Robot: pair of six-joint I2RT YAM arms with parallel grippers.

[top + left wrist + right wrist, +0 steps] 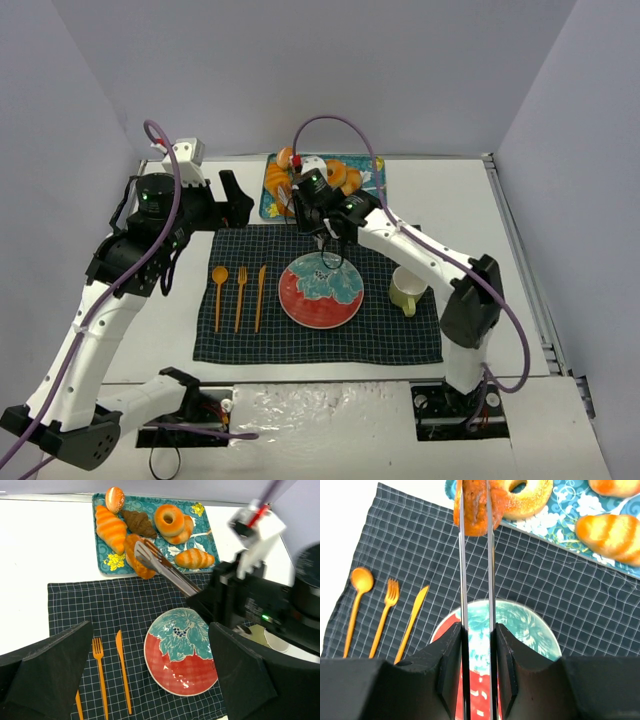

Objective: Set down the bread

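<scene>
Right tool (477, 635): jaws closed on the handles of the tongs (462, 580), pressing the blades nearly parallel. Left tool (238, 203): spread wide, nothing held, near the far-left corner of the checked cloth (395, 540).

The plate (540, 630) lies under the tong shafts on that cloth. Beyond it, the tong tips pinch the bread (475, 505) across its width, at the near edge of the tray (570, 500) (lifted or resting, cannot tell).

Bread judged light, smooth-skinned and likely yielding. It could slip or pivot between thin steel blades, so hold it mid-length with a moderate squeeze.

No brand or legible writing; the print on the arm is too small to read.
</scene>
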